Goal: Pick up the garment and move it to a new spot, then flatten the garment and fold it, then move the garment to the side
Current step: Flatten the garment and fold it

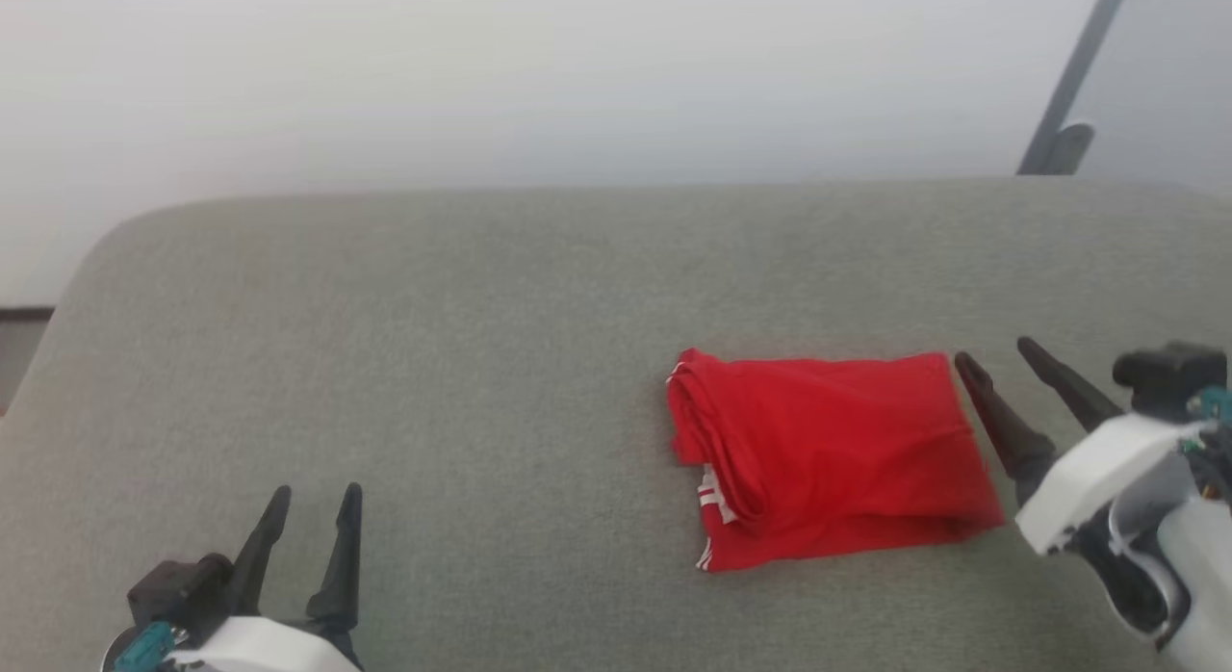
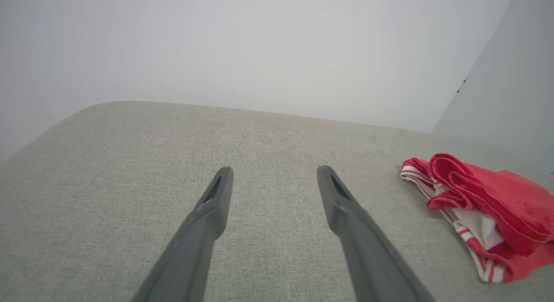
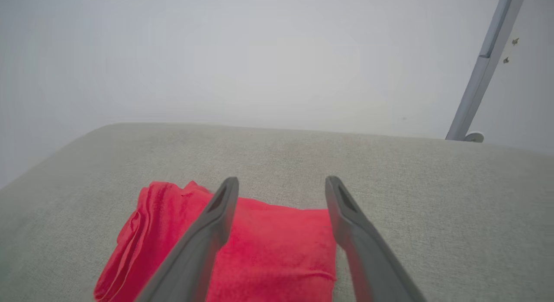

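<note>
Left gripper [image 2: 273, 174]: two long dark fingers rise from the bottom edge, spread wide, nothing between them, tips apart over bare cloth. Below them is a grey woven cushion [image 2: 130, 185] with a rounded far edge. The garment [image 2: 497, 207] lies on the cushion at far right, well apart from the fingers, folded into a bunched red stack. Red-and-white striped trim and a patch of white show along its near side, and the frame edge cuts off its right part. A pale wall [image 2: 259, 46] stands behind.

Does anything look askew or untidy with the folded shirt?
Only slightly: the shirt lies folded on the grey cushion, but its left edge is bunched in loose layers, with striped trim sticking out at the near-left corner. No damage shows.
</note>
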Tool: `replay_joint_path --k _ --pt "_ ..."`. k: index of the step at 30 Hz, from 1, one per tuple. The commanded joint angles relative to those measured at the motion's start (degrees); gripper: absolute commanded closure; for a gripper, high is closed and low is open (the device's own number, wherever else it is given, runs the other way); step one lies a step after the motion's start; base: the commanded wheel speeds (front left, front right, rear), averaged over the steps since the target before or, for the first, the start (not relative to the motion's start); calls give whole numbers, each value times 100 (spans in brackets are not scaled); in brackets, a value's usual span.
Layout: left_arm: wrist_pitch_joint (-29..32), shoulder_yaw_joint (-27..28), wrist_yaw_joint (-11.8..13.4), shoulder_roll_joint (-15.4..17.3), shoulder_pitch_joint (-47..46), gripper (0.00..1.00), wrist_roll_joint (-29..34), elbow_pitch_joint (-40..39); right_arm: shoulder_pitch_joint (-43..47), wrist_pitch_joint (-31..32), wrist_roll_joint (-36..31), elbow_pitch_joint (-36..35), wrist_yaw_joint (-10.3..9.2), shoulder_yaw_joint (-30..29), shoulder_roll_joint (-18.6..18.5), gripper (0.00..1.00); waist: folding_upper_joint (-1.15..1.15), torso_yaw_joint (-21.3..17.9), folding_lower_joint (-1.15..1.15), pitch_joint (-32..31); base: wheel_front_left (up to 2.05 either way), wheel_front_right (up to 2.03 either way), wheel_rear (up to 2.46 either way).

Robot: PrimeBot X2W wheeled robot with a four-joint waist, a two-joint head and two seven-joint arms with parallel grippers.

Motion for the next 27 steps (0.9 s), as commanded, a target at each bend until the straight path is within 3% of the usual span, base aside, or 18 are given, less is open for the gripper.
replay_joint_path --k 1,8,18,27 --pt "-24 44 -10 12 93 0 73 6 117 -197 -68 44 -1 52 13 0 0 -110 0 -143 0 0 0" --pt "-24 306 -10 -23 497 0 241 -218 749 -781 -187 -16 -1 -319 -20 0 0 -70 0 -350 0 0 0" --pt "-24 601 -10 -244 1286 0 457 -887 1849 -831 -617 -780 -1 -1467 68 0 0 53 0 -384 0 0 0" --pt "-24 767 -10 -484 1717 0 491 -1391 2720 -672 -1075 -1642 -1 -2415 393 0 0 81 0 -394 0 0 0"
